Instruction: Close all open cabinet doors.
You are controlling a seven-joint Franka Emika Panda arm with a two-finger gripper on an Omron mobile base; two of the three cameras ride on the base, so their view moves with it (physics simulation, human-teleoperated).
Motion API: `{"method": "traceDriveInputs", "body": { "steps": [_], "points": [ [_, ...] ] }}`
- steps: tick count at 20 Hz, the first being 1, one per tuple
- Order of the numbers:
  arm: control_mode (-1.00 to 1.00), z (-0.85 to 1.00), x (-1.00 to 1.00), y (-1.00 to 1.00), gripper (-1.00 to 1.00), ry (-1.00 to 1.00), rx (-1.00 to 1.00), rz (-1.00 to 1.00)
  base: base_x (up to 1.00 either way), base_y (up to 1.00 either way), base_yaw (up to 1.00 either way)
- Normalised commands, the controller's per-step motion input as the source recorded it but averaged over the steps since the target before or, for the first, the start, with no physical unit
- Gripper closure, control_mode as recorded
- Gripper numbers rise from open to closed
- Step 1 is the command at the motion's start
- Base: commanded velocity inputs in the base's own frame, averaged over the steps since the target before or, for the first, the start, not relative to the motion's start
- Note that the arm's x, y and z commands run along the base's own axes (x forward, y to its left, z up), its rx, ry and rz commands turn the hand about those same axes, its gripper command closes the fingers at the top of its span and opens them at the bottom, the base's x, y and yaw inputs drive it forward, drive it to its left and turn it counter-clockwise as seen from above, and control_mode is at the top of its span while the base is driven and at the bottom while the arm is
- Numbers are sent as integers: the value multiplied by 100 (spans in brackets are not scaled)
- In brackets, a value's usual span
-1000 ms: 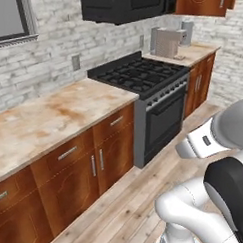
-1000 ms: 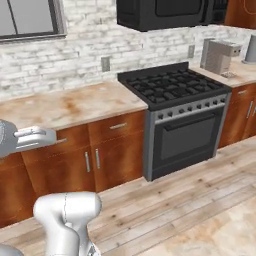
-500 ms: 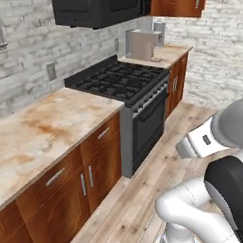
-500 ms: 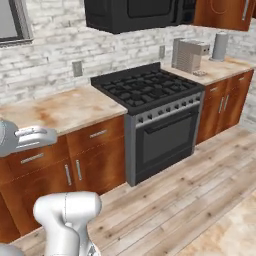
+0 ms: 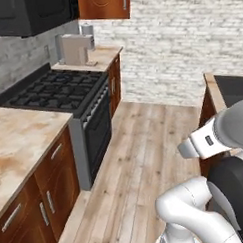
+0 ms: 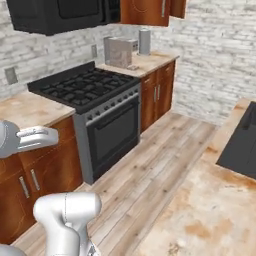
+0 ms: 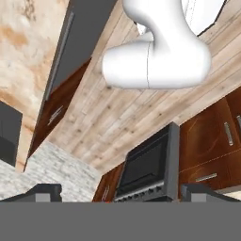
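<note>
The lower part of a reddish-brown wall cabinet door (image 5: 102, 6) with a curved panel outline and a silver bar handle shows at the top of the left base view, right of the black microwave (image 5: 29, 15). The right base view has the same door (image 6: 145, 11) and, beside it, a darker panel (image 6: 178, 7) set at an angle. Whether that panel is an open door I cannot tell. My gripper (image 7: 122, 192) is open with nothing between its fingertips (image 7: 44, 191). It looks across the wood floor at the oven front, far from the wall cabinets.
A black stove (image 5: 54, 89) sits between marble counters. A coffee machine (image 6: 120, 51) and a grey cylinder (image 6: 144, 41) stand on the counter (image 6: 150, 62) beyond it. An island counter (image 6: 200, 215) with a dark inset lies to the right. Wood floor (image 5: 140, 157) runs between them.
The whole picture has shifted left: the base has moved and turned right along the counter. The stove slid leftward in view and the island came in. The gripper stayed open.
</note>
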Motion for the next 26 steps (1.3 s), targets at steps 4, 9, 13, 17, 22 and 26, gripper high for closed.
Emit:
{"method": "traceDriveInputs", "body": {
  "steps": [4, 9, 13, 17, 22, 26],
  "points": [
    [100, 0, 0, 0, -100, 0, 0, 0, 30, 16, -60],
    [100, 0, 0, 0, -100, 0, 0, 0, 27, 24, -61],
    [100, 0, 0, 0, -100, 0, 0, 0, 27, 31, -59],
    [100, 0, 0, 0, -100, 0, 0, 0, 34, 20, -56],
    [100, 0, 0, 0, -100, 0, 0, 0, 47, 53, -42],
    [100, 0, 0, 0, -100, 0, 0, 0, 56, 81, -30]
  ]
}}
